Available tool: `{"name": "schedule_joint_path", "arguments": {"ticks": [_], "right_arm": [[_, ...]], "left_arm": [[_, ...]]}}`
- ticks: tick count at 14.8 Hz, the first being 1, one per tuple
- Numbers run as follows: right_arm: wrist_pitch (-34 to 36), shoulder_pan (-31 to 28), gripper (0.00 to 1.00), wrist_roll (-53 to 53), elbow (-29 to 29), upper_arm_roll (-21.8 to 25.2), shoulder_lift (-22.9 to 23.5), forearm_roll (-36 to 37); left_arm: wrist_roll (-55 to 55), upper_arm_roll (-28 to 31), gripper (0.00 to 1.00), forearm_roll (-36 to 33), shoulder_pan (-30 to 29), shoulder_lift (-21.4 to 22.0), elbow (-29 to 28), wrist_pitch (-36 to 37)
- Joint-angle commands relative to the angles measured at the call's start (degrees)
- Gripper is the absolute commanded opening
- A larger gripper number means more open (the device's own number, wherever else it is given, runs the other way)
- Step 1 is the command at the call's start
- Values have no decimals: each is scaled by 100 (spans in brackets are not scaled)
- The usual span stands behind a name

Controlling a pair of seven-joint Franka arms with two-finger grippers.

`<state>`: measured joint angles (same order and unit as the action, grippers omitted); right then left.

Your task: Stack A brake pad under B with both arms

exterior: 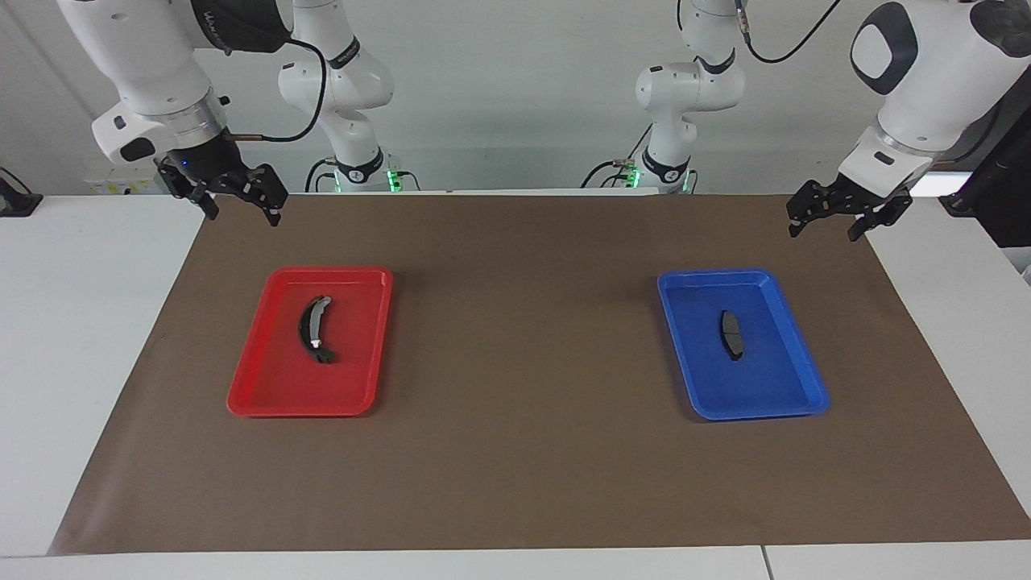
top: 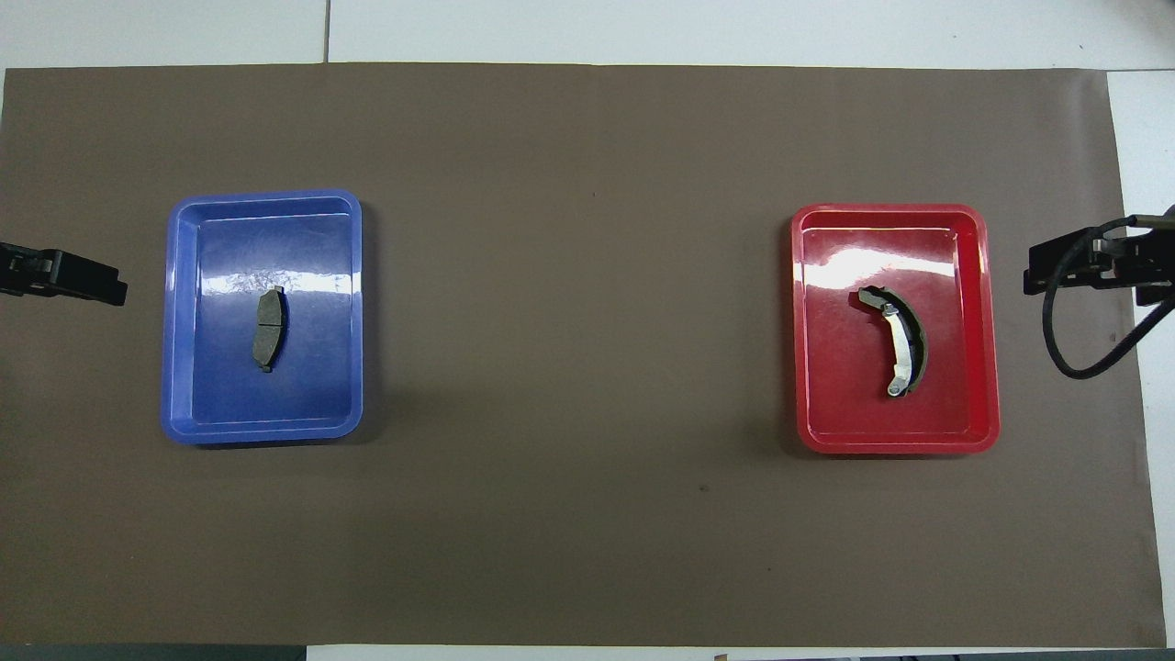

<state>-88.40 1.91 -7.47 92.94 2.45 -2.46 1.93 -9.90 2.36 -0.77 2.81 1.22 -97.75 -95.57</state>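
The short dark-grey curved brake pad (exterior: 731,334) lay in the blue plastic tray (exterior: 793,395), the long crescent pad (exterior: 314,329) in the red tray (exterior: 266,395). Left hand (exterior: 826,217) at two o'clock and right hand (exterior: 244,204) at ten o'clock both hung wide and empty over the mat's corners.

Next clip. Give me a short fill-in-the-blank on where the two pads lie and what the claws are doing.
1. The short pad lies in the ____ tray.
2. The crescent pad lies in the ____ tray.
3. The left claw and the right claw both hold ____.
4. The two pads are ____ yet stacked.

Missing words: blue; red; nothing; not
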Motion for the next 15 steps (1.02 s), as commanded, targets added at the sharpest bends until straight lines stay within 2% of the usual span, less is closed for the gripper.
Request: {"name": "schedule_joint_path", "arguments": {"ticks": [1, 4, 7, 11, 13, 14, 15], "right_arm": [[-19, -24, 100, 52, 31, -34, -27, 17], [-19, -24, 100, 52, 31, -34, -27, 9], [-19, -24, 100, 52, 31, -34, -27, 17], [-19, -24, 100, 52, 57, -34, -35, 9], [-141, -24, 100, 61, 372, -34, -175, 9], [-455, -15, 100, 78, 592, -42, -228, 9], [-841, -15, 100, 105, 1046, -42, -403, -17]], "left_arm": [[190, 1, 100, -2, 210, 458, -1112, -951], [190, 1, 100, -2, 238, 371, -1807, -1900], [190, 1, 99, -2, 247, 55, -2370, -2868], [453, 1, 93, -2, 255, -376, -2898, -3607], [577, 1, 90, -2, 351, -482, -3170, -4028], [577, 10, 87, -2, 361, -578, -3267, -4257], [586, 1, 84, -2, 378, -674, -3294, -4433]]}}
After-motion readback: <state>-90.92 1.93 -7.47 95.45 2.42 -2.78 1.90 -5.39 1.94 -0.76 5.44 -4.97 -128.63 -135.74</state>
